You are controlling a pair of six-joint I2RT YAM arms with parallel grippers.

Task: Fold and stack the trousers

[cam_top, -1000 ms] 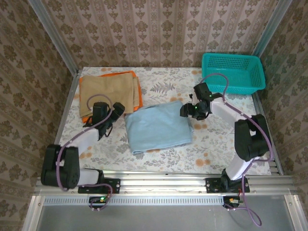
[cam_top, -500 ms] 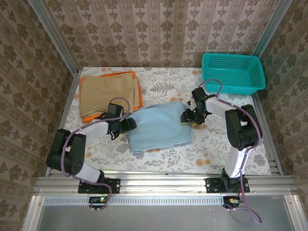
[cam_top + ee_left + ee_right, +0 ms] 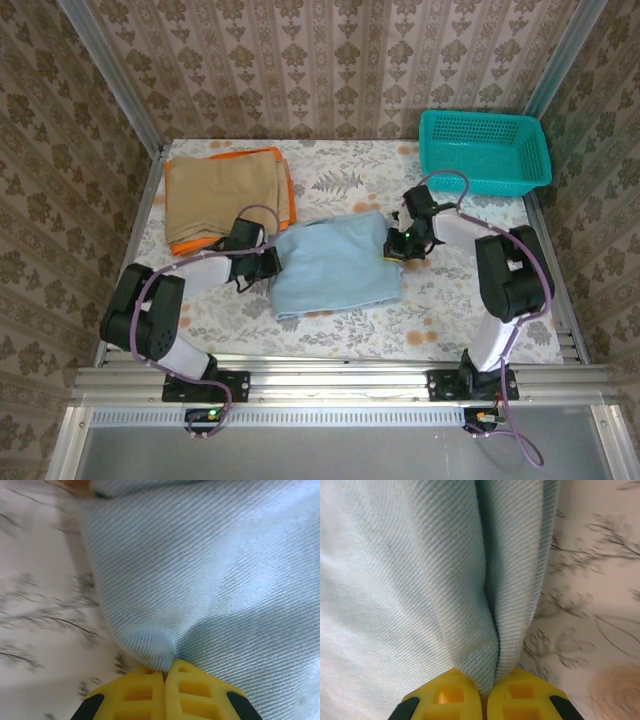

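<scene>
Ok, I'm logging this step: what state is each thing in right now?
trousers, folded, lying flat, pinched at both side edges
left gripper, shut on the trousers' left edge
right gripper, shut on the trousers' right edge
tan cloth, folded, lying on the orange cloth
orange cloth, folded, under the tan cloth
basket, upright, empty

trousers (image 3: 335,262): matt soft cloth, fine diagonal twill ribs
left gripper (image 3: 164,669) pads (image 3: 136,695): smooth yellow plastic, moulded hollows
right gripper (image 3: 484,681) pads (image 3: 446,697): same yellow plastic
basket (image 3: 500,185): teal plastic, open mesh
table cover (image 3: 440,300): matt, flower print
rail (image 3: 340,375) at the near edge: bare metal, dull sheen
</scene>
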